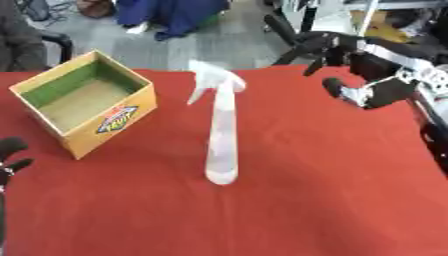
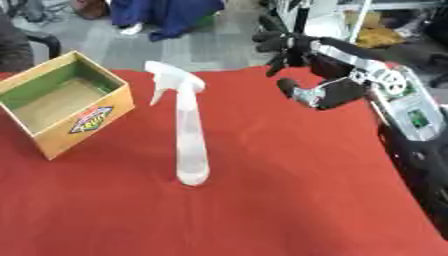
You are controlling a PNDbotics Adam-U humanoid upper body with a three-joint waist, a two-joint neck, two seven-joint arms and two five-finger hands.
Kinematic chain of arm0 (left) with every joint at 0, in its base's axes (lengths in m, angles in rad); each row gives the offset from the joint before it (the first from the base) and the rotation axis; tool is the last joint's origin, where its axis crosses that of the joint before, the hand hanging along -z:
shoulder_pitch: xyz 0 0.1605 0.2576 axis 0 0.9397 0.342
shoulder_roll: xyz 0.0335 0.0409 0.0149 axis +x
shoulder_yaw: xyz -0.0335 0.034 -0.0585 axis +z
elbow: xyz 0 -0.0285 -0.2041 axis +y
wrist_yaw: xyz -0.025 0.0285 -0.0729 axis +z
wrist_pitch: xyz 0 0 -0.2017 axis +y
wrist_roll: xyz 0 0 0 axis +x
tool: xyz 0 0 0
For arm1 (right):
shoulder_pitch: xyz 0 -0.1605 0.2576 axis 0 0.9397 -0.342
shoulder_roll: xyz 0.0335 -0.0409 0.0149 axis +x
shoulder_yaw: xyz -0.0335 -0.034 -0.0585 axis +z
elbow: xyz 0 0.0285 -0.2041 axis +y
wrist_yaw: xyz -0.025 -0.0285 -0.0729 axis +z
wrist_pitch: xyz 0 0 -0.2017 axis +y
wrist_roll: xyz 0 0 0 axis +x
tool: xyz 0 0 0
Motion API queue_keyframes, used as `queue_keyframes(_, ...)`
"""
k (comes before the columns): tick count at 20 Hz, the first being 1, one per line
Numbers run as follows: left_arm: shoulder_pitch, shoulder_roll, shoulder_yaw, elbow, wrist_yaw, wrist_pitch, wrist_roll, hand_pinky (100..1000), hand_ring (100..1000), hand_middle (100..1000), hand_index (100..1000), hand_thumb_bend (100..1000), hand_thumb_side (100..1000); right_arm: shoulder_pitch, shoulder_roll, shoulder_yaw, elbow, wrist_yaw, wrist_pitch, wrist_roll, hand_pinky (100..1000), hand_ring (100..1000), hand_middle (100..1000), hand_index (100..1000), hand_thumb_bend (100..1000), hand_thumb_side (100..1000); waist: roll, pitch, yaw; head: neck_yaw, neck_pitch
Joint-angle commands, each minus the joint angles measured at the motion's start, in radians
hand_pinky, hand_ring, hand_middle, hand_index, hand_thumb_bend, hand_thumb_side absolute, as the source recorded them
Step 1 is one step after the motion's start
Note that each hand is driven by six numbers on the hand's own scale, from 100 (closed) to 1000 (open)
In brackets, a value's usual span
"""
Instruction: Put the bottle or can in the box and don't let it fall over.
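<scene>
A tall white spray bottle stands upright in the middle of the red table, its trigger head pointing left. An open yellow cardboard box with a green inside sits at the far left, with nothing in it. My right hand hovers above the table's far right, to the right of the bottle's head and apart from it, fingers spread and holding nothing. My left hand shows only as fingertips at the lower left edge, idle.
Beyond the table's far edge lie a grey floor, a blue cloth and chair parts. A person's dark sleeve shows at the upper left. Open red cloth lies between the bottle and the box.
</scene>
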Motion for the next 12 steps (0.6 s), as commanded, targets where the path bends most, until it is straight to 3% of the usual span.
queue_keyframes(1,-0.014,0.009,-0.004,-0.015,0.004,-0.001,-0.009,750,858,626,726,100,899,-0.039,0.004,-0.005,0.030,0.036,-0.112,0.103,798,1000,1000,930,100,271,-0.002,-0.006,0.005,-0.022,-0.019)
queue_keyframes(6,-0.017,0.010,-0.010,-0.014,0.003,0.000,-0.015,751,859,626,726,100,901,-0.070,0.014,-0.006,0.046,0.072,-0.146,0.088,825,1000,1000,940,100,265,-0.010,-0.002,0.018,-0.042,-0.028)
queue_keyframes(7,-0.018,0.011,-0.011,-0.013,0.003,0.000,-0.016,751,859,626,726,100,902,-0.076,0.016,-0.005,0.046,0.076,-0.151,0.084,829,1000,1000,942,100,311,-0.011,-0.001,0.020,-0.045,-0.030)
queue_keyframes(8,-0.018,0.011,-0.011,-0.012,0.003,0.000,-0.017,751,859,627,726,100,903,-0.079,0.017,-0.004,0.045,0.078,-0.155,0.080,830,1000,1000,943,100,269,-0.012,-0.001,0.021,-0.046,-0.032)
queue_keyframes(12,-0.019,0.012,-0.014,-0.011,0.003,0.001,-0.020,751,860,627,726,100,903,-0.094,0.021,0.006,0.028,0.093,-0.169,0.073,840,1000,1000,961,100,247,-0.015,-0.002,0.025,-0.054,-0.043)
